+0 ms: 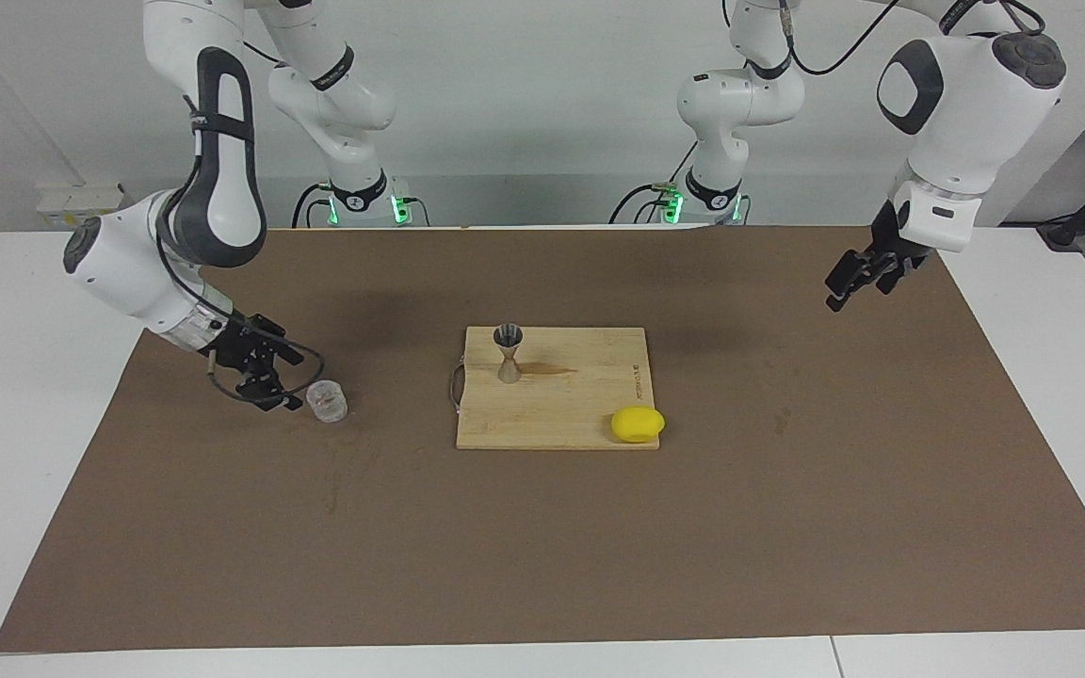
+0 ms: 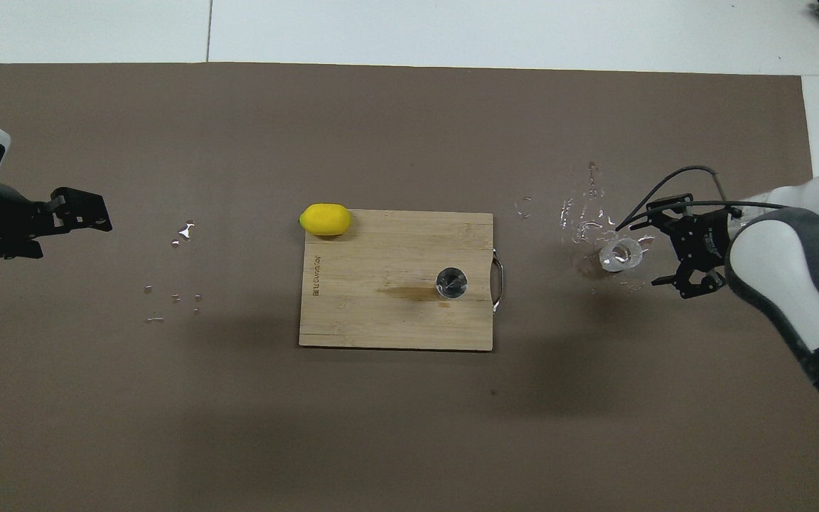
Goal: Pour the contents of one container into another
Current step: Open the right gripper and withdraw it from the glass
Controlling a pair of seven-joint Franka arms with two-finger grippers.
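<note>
One cup (image 1: pixel 327 401) stands upright just beside the right gripper (image 1: pixel 265 377), off its spread fingertips, untouched; left gripper (image 1: pixel 858 276) also spread.

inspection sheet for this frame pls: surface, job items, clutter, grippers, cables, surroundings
Surface: brown mat on a white table; water droplets on the mat beside the glass cup, more droplets toward the left arm's end.
Job's things: glass cup upright on the mat, toward the right arm's end; metal jigger upright on the cutting board, a wet streak beside it.
Clutter: lemon at the board's corner farther from the robots.
Grippers: right gripper open, beside the cup, not holding it; left gripper open, empty, raised over the mat, waiting.
Cables: black loop at the right wrist.
Surroundings: white wall; two more white robot arms behind the table, other equipment at the edges of the view.
</note>
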